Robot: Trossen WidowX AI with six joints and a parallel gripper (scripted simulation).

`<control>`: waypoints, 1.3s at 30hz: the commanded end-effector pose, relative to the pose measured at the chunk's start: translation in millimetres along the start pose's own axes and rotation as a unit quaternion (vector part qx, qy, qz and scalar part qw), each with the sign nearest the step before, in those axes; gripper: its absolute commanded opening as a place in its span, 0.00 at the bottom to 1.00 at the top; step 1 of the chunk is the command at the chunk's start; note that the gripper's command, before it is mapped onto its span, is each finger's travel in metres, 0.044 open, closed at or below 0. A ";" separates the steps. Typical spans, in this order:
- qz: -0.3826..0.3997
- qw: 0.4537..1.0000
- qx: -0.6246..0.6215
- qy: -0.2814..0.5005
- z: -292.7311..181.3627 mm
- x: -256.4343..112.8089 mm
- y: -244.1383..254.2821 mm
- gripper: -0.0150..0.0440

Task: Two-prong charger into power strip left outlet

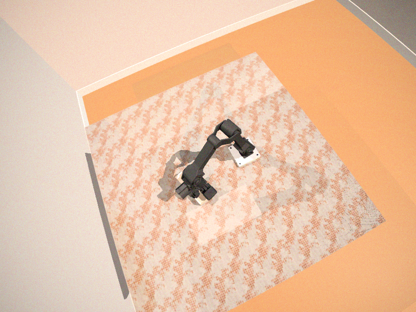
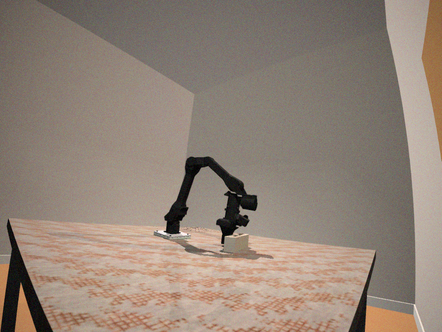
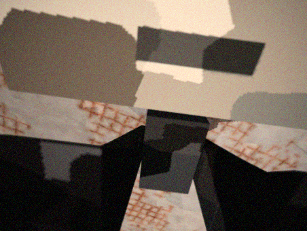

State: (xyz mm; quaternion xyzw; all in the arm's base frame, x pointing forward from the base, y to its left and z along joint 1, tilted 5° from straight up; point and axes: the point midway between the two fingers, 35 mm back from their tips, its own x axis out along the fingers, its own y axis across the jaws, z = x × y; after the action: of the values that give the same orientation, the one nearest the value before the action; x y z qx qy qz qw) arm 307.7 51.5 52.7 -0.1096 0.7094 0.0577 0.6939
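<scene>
The cream power strip (image 1: pixel 202 202) (image 2: pixel 234 244) (image 3: pixel 183 96) stands on the table, with a dark rectangular panel (image 3: pixel 200 51) on its face in the wrist view. My gripper (image 2: pixel 223 239) (image 3: pixel 166 134) is shut on the dark charger (image 3: pixel 170 176). In the exterior view its fingers are low beside the strip's left side and partly behind it. In the wrist view the charger's far end meets the strip's near edge. The prongs are not visible, and whether they touch the strip is hidden. In the top view the arm hides the fingers, the charger and most of the strip.
The arm's white base plate (image 1: pixel 240 161) (image 2: pixel 160 234) is on the patterned table (image 1: pixel 268 235) (image 2: pixel 199 282), behind and left of the strip in the exterior view. The arm arches from it to the strip. The table's edge drops to an orange floor (image 1: pixel 352 83).
</scene>
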 end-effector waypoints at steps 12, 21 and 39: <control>-0.001 1.000 0.000 -0.011 12.3 -2.9 -0.3 0.25; -0.001 1.000 0.000 -0.012 15.7 -3.9 -0.3 0.25; -0.001 1.000 0.000 -0.012 21.6 -6.9 -0.4 0.25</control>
State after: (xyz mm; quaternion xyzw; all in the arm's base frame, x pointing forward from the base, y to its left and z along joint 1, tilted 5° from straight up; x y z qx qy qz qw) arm 316.4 53.7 53.4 -0.1112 0.7164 0.0560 0.6865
